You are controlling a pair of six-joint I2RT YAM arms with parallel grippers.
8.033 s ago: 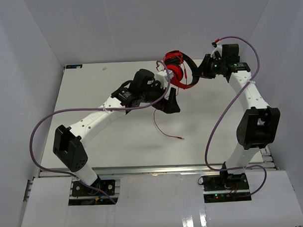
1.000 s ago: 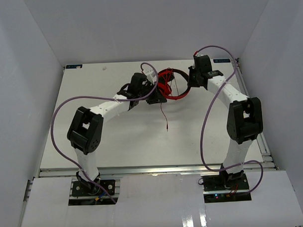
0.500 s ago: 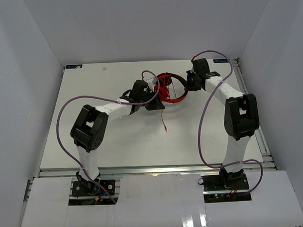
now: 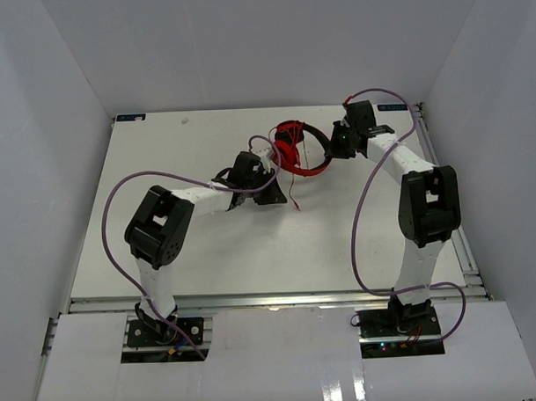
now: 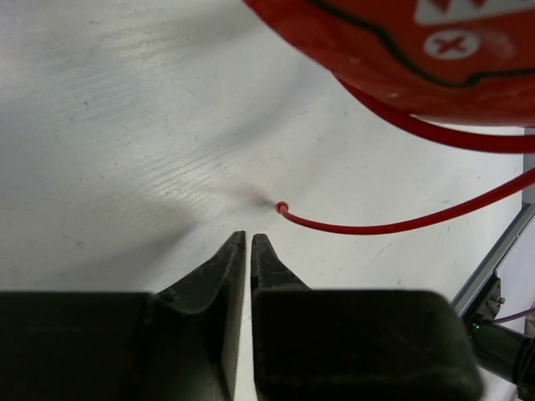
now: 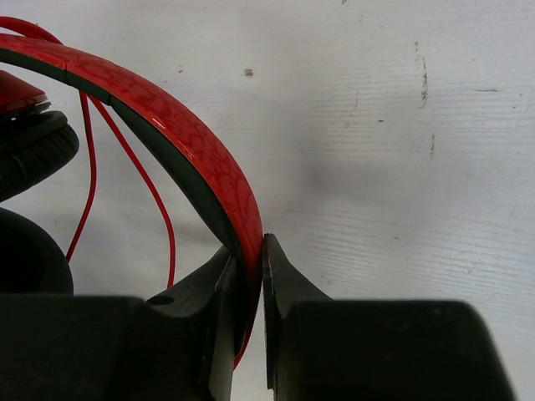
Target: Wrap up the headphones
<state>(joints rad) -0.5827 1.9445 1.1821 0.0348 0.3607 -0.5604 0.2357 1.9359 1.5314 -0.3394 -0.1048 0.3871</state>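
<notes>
The red headphones (image 4: 295, 152) lie at the back middle of the table. My right gripper (image 4: 337, 146) is shut on their black-edged headband (image 6: 188, 142), which runs between its fingertips (image 6: 248, 244). A black ear pad (image 6: 29, 150) and loops of thin red cord (image 6: 90, 167) show at the left of the right wrist view. My left gripper (image 4: 275, 194) sits just left of the headphones, low over the table. Its jaws (image 5: 248, 236) stand a thin slit apart with nothing between them. The cord's free end (image 5: 282, 206) lies just ahead of those tips, under a red ear cup (image 5: 401, 50).
Thick purple cables (image 4: 118, 206) loop beside both arms. White walls close in the table (image 4: 164, 248) at left, right and back. A metal rail (image 4: 271, 299) runs along the near edge.
The cord's loose tail, which trailed toward the near side of the table, now hangs short by the headphones. My left gripper came down toward its end and closed almost fully. The headphones came down well toward the table with my right gripper.
</notes>
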